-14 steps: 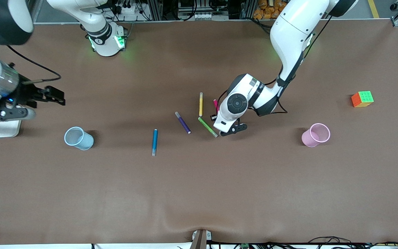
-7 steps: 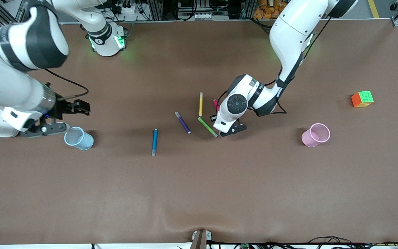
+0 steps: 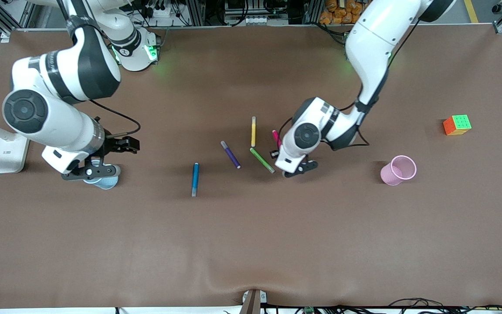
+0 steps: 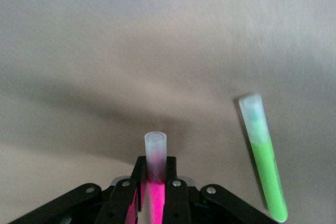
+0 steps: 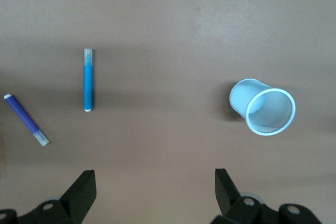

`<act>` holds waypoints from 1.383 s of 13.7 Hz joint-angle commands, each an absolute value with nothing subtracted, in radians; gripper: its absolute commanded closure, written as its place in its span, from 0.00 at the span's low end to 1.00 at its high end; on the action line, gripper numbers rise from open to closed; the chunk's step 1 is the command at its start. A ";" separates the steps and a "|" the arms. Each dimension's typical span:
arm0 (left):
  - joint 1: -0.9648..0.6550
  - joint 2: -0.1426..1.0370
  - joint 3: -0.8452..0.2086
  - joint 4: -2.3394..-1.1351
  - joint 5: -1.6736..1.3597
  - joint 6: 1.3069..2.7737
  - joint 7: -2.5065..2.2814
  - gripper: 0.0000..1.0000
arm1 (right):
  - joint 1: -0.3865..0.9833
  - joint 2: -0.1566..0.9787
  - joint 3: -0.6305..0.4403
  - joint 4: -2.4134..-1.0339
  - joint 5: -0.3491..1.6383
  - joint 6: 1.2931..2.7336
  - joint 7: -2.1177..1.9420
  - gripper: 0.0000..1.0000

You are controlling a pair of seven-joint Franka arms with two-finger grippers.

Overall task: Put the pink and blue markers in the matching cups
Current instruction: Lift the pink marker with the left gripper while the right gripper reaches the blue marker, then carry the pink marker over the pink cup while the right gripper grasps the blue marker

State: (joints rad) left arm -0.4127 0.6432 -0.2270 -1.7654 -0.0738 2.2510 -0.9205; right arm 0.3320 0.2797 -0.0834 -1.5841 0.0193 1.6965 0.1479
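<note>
My left gripper [image 3: 274,152] [image 4: 156,177] is shut on the pink marker [image 3: 276,138] [image 4: 156,153], whose pale end sticks out past the fingers, beside the green pen [image 3: 262,160] [image 4: 265,166]. The blue marker [image 3: 195,179] [image 5: 88,80] lies flat mid-table. The pink cup [image 3: 398,170] stands toward the left arm's end. In the front view the blue cup [image 3: 103,183] [image 5: 262,107] is mostly hidden under my right hand. My right gripper [image 3: 122,144] [image 5: 152,187] hangs open and empty over bare table between the blue cup and the blue marker.
A purple pen [image 3: 230,154] [image 5: 26,120] and a yellow pen [image 3: 253,131] lie near the green one. A colour cube [image 3: 456,124] sits at the left arm's end. At the right arm's end stands a white block [image 3: 7,158].
The right arm has swung in from the table's end to above the blue cup, covering most of it. The left gripper has shut on the pink marker and shifted slightly with it.
</note>
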 commanded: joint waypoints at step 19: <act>-0.048 0.249 -0.239 -1.909 0.555 2.171 -0.609 1.00 | 0.448 0.543 -0.092 -1.577 0.026 2.066 0.368 0.00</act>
State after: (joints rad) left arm -0.0890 0.3392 -0.2256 -1.7982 0.4883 2.0898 -0.6282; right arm 0.4338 0.5219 -0.0843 -1.5853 0.0194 2.0399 0.3493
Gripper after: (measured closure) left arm 0.828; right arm 0.000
